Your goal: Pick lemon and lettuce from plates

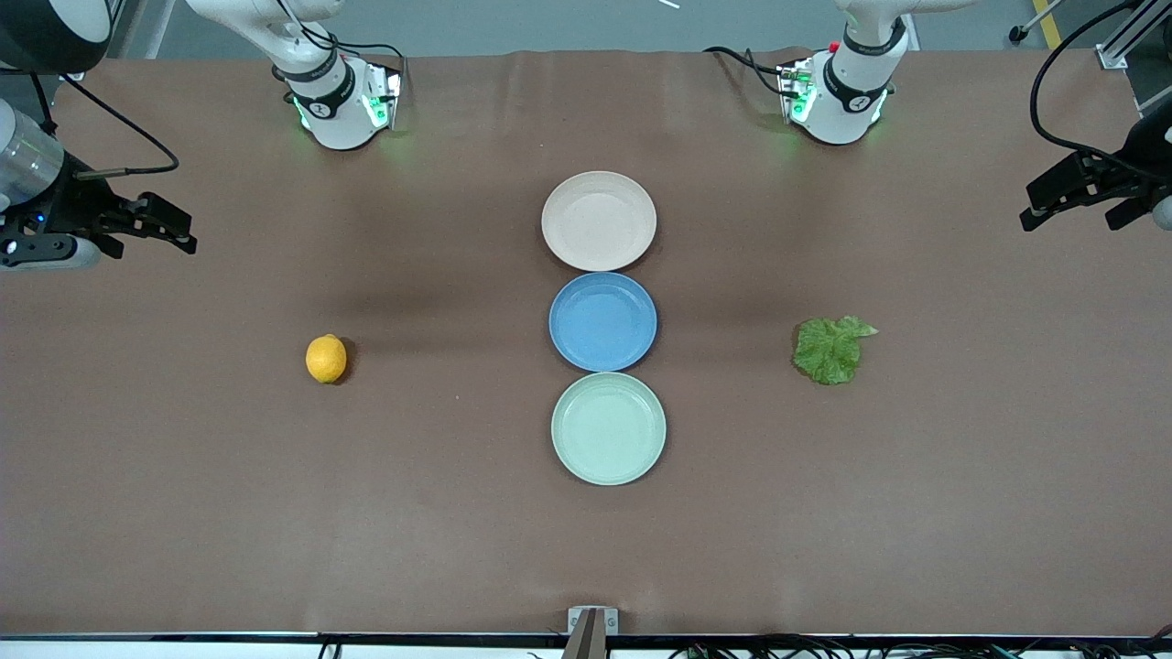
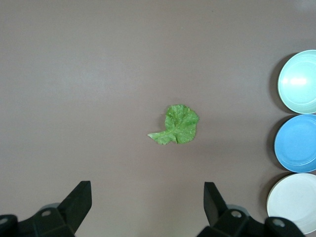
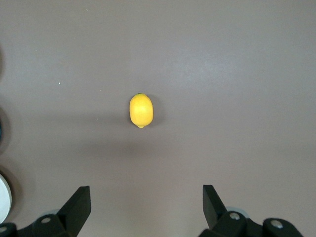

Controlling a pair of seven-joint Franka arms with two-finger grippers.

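Lemon (image 1: 326, 358) lies on bare table toward the right arm's end; lettuce (image 1: 831, 349) toward the left arm's end. Right gripper (image 3: 146, 210) and left gripper (image 2: 147, 207) hover spread. Lemon: firm, likely slippery; grip across its middle. Lettuce: limp, light; pinch centrally.

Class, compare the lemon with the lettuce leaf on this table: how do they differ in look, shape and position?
The lemon is smooth, oval and orange-yellow; the lettuce is a flat, crinkled green leaf with a ragged edge. The lemon lies toward the right arm's end of the table, the lettuce toward the left arm's end. Both rest on the bare table, not on any plate.
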